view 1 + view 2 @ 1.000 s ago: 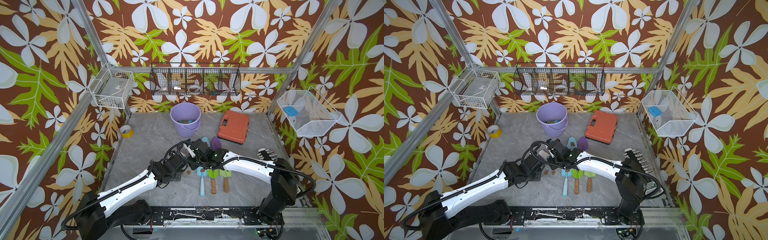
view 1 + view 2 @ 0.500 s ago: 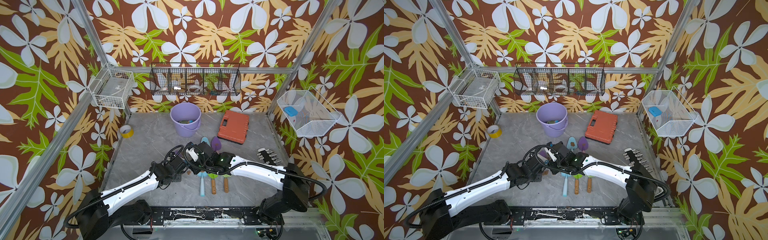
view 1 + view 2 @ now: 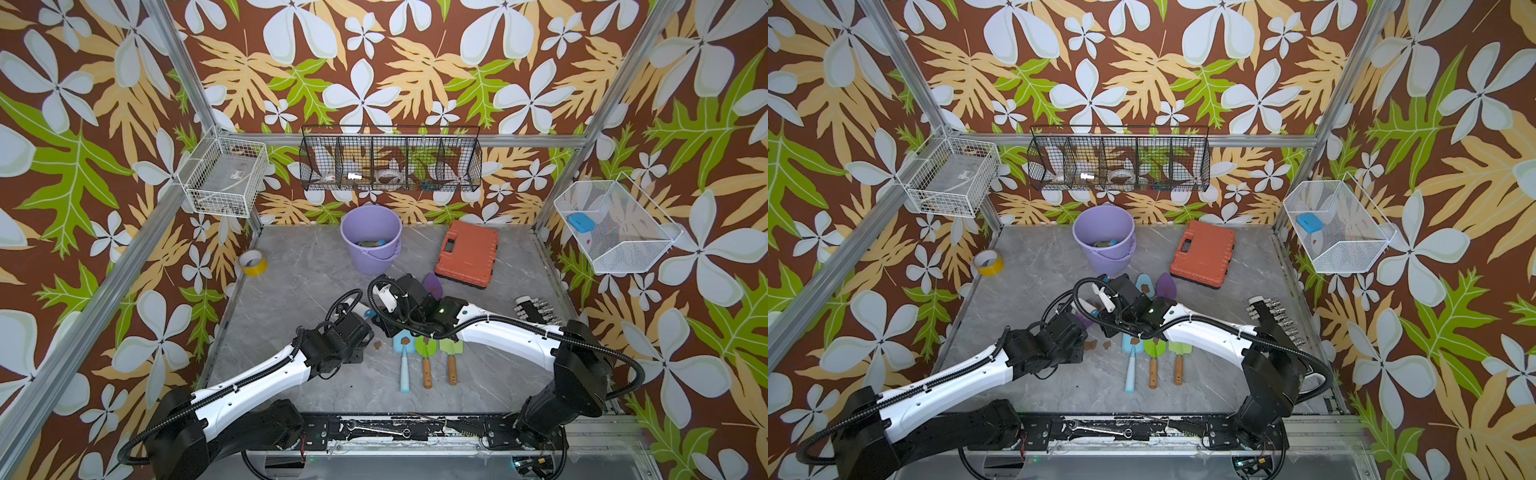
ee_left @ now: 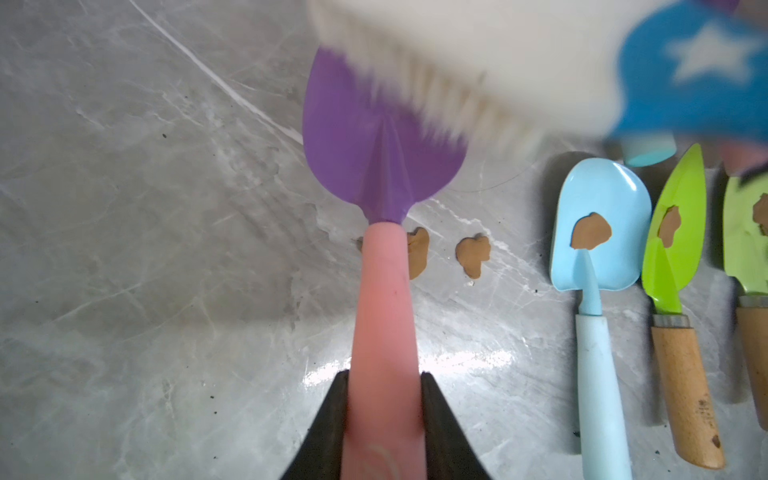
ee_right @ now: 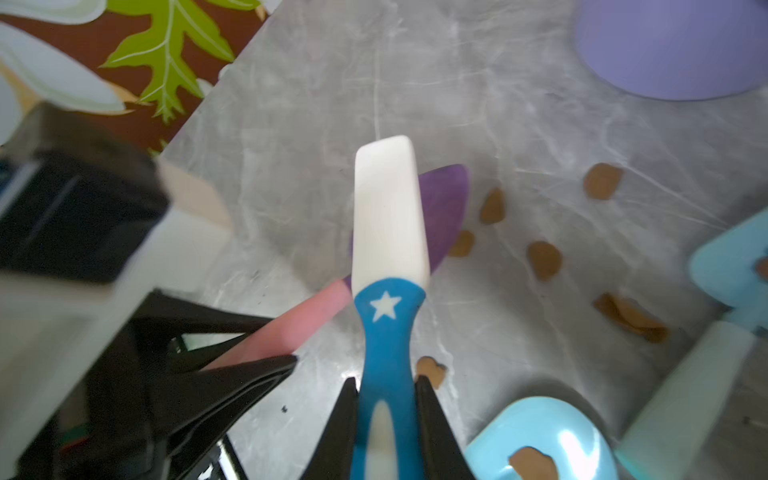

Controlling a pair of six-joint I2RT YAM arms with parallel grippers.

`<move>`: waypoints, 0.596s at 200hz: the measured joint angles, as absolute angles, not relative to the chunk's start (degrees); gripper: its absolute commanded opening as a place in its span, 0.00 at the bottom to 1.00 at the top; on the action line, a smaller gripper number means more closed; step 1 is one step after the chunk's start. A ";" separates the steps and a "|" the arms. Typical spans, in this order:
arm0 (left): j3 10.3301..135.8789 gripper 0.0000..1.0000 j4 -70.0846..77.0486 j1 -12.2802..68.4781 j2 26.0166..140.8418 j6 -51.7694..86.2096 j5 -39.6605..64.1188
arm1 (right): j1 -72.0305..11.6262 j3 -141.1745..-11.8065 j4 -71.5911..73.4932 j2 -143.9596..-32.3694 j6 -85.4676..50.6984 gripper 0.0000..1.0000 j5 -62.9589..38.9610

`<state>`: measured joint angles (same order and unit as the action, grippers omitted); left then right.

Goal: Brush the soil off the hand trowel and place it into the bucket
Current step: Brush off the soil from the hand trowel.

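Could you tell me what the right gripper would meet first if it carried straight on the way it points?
The right gripper would probably meet the trowel blade under its brush first; depth is unclear.

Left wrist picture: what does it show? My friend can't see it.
The left gripper holds a purple trowel by its pink handle, with a blurred white-bristled brush over its blade. Brown soil blobs lie on the grey table, and three more trowels nearby carry soil.
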<state>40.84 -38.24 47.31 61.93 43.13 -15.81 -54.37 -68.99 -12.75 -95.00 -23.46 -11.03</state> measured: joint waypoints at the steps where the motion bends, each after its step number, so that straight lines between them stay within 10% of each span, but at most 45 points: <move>1: 40.84 0.00 -38.19 47.31 61.93 43.13 -15.81 | -54.54 -68.99 -12.73 -95.11 -23.44 0.00 -11.22; 119: 37.58 0.00 -34.68 47.37 59.57 43.64 -14.31 | -57.23 -69.52 -12.88 -95.70 -21.39 0.00 -11.51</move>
<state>37.58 -34.68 47.37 59.57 43.64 -14.31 -57.23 -69.52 -12.88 -95.70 -21.39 -11.51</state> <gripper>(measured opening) 0.272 0.193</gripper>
